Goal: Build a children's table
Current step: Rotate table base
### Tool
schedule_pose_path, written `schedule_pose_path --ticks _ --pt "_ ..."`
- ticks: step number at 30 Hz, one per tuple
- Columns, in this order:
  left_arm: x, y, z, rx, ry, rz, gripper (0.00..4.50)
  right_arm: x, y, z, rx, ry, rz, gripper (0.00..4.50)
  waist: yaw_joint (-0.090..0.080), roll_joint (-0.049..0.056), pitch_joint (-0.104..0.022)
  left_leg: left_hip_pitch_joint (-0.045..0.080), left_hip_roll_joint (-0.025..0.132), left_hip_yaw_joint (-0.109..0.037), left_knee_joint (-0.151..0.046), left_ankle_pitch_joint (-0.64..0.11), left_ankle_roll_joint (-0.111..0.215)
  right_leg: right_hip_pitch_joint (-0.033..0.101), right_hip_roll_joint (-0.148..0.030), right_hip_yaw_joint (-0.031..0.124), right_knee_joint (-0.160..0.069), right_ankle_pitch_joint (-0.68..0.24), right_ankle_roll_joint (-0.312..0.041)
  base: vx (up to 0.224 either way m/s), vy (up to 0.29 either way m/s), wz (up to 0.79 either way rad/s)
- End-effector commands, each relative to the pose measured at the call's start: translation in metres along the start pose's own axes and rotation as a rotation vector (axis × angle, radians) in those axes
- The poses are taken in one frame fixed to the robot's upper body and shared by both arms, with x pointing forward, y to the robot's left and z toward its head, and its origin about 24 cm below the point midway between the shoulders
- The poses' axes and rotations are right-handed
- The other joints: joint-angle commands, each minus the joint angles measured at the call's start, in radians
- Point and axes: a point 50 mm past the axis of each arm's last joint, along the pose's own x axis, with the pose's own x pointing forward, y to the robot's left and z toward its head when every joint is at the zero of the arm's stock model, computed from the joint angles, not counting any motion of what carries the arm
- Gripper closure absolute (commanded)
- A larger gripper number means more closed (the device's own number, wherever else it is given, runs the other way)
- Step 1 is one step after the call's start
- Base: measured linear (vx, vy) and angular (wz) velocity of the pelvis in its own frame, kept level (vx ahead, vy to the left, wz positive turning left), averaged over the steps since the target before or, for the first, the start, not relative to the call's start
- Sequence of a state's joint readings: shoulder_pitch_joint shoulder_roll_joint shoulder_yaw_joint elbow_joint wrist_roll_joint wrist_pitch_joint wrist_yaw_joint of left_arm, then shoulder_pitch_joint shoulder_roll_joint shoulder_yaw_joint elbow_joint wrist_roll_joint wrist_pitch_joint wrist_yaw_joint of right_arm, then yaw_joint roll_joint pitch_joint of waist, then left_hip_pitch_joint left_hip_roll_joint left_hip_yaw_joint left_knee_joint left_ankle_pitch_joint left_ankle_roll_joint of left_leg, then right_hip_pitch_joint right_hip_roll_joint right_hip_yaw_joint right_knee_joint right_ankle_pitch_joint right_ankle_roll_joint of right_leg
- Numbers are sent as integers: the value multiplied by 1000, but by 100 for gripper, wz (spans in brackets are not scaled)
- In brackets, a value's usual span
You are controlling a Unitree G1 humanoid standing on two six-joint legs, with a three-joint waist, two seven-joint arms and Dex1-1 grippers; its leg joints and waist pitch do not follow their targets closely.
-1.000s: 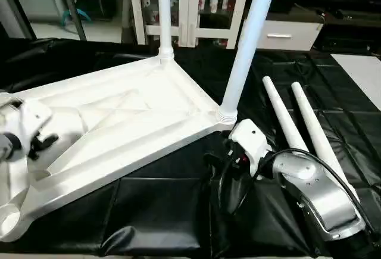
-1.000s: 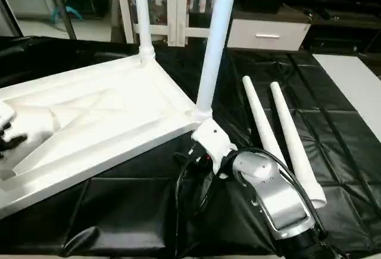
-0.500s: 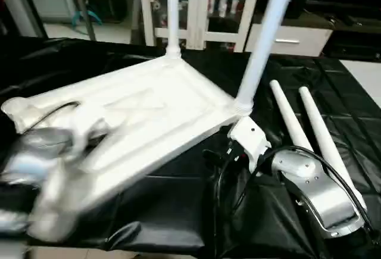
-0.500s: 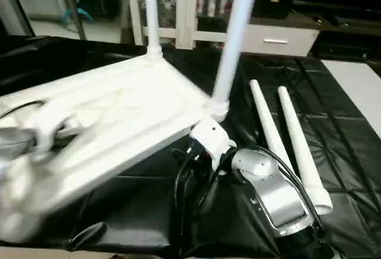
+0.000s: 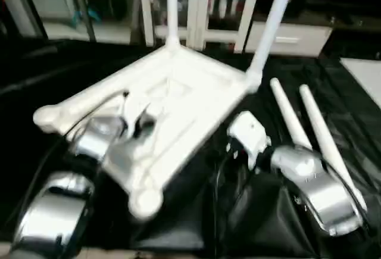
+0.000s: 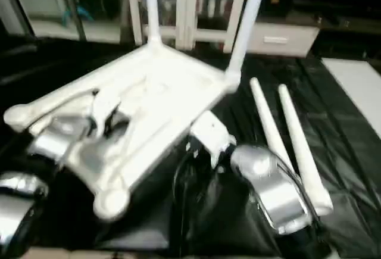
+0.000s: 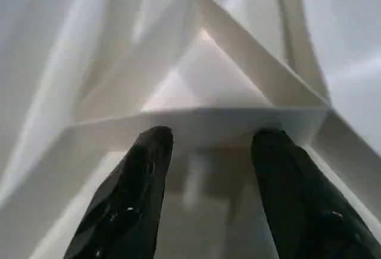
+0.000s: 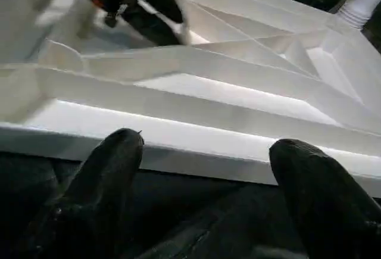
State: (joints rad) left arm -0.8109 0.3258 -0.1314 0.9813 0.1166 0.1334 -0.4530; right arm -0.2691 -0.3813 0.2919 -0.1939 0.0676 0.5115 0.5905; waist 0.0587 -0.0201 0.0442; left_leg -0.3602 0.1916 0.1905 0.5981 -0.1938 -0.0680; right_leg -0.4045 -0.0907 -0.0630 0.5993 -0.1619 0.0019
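**Left eye view: left arm swings in over the upturned tabletop, which has turned on the mat**

Left eye view shows the white tabletop [image 5: 178, 101] lying ribbed side up on the black mat [image 5: 178, 223]. It now sits at a clearly different angle than a second ago, with one empty corner socket [image 5: 144, 202] pointing toward the robot and another [image 5: 44, 116] off to its left. Two fitted legs [image 5: 271, 27] stand upright in the far sockets. Two loose legs [image 5: 318, 137] lie side by side on the mat to the robot's right, well apart from the empty sockets.

The left gripper [image 5: 140, 119], which was out at the tabletop's left end a second ago, has come in over the ribbed middle. In its wrist view the black fingers [image 7: 134, 193] stand about half open, both on the same side of a raised rib [image 7: 196, 125]; whether they touch it is unclear, and they clamp nothing.

The right gripper [image 8: 208, 169] has kept its place, jaws wide and empty, just beside the tabletop's near edge.

Judging by this, the turn brings an empty socket within reach, with two legs yet to fit.
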Motion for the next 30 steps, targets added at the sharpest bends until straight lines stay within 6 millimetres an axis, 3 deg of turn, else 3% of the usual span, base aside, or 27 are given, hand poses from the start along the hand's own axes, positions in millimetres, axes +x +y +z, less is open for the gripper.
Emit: schedule_pose_path --ticks 1,5,6,7,10,12,13,14,15,16,17,19,23,25,26,29,30 --pt "0 2 32 -10 -173 9 202 0 -1 5 -18 -13 -11 62 -2 11 -66 14 31 -19 -73 -239 2 47 -47 42 -68 -183 -198 0 0 0" --pt "-9 5 42 -10 -283 -55 202 -2 -3 6 -15 -20 -22 62 -5 15 -65 10 34 -20 -75 -228 -1 49 -47 41 -61 -142 -220 0 0 0" --pt "-24 14 47 11 -362 -118 202 -5 -5 6 -9 -24 -37 62 -4 23 -65 11 33 -21 -75 -230 -3 49 -47 41 -60 -141 -222 0 0 0" --pt "-27 15 47 17 -372 -129 174 -6 -5 6 -8 -25 -39 62 -9 16 -64 4 36 -21 -79 -224 -4 55 -50 41 -57 -134 -228 0 0 0" --pt "-53 30 44 94 -390 -235 165 -10 -8 4 -1 -25 -51 62 -21 25 -62 9 36 -20 -80 -242 -14 49 -47 41 -54 -150 -231 0 0 0" --pt "-57 31 43 113 -389 -262 142 -10 -9 4 -1 -25 -51 62 -25 27 -58 15 34 -17 -79 -278 -22 42 -42 42 -60 -193 -224 0 0 0" --pt "-74 37 33 195 -324 -360 132 -14 -9 4 0 -28 -30 62 -18 31 -56 20 37 -19 -82 -303 -31 39 -48 44 -63 -234 -218 0 0 0" --pt "-74 37 33 195 -324 -360 123 -14 -9 4 0 -28 -30 62 -17 31 -55 16 40 -22 -86 -302 -32 43 -50 45 -61 -240 -212 0 0 0" --pt "-85 40 25 247 -262 -426 115 -16 -8 4 -1 -31 -8 62 -20 33 -53 18 37 -18 -85 -307 -37 38 -43 45 -61 -239 -204 0 0 0" --pt "-95 41 17 292 -194 -489 104 -19 -8 5 -3 -32 17 62 -16 38 -56 21 41 -24 -87 -308 -41 41 -51 46 -57 -237 -204 0 0 0" --pt "-97 41 15 304 -175 -504 104 -20 -8 5 -5 -31 27 62 -24 38 -49 16 39 -19 -91 -314 -41 37 -41 47 -58 -240 -199 0 0 0" --pt "-114 36 -3 390 -20 -652 78 -32 -3 6 -20 -18 148 62 -22 43 -46 21 41 -18 -91 -335 -43 35 -43 49 -60 -249 -201 0 0 0" --pt "-127 24 -12 452 69 -815 48 -49 2 8 -32 13 281 62 -11 48 -42 28 43 -15 -92 -360 -40 31 -44 51 -63 -272 -210 0 0 0" --pt "-129 21 -12 468 85 -841 32 -52 2 8 -38 22 297 62 -6 46 -41 29 42 -16 -93 -377 -47 33 -47 51 -67 -309 -204 0 0 0" --pt "-128 19 -14 494 97 -856 32 -55 2 8 -46 35 312 62 -6 51 -39 28 39 -17 -93 -387 -52 32 -47 51 -68 -336 -198 0 0 0" --pt "-127 15 -19 550 135 -884 32 -59 2 7 -59 53 319 62 -8 45 -39 28 37 -20 -92 -403 -52 33 -47 52 -76 -392 -175 0 0 0" --pt "-126 13 -22 578 157 -892 32 -60 2 7 -64 59 320 62 -8 47 -39 28 37 -21 -90 -402 -52 32 -48 53 -76 -400 -171 0 0 0"
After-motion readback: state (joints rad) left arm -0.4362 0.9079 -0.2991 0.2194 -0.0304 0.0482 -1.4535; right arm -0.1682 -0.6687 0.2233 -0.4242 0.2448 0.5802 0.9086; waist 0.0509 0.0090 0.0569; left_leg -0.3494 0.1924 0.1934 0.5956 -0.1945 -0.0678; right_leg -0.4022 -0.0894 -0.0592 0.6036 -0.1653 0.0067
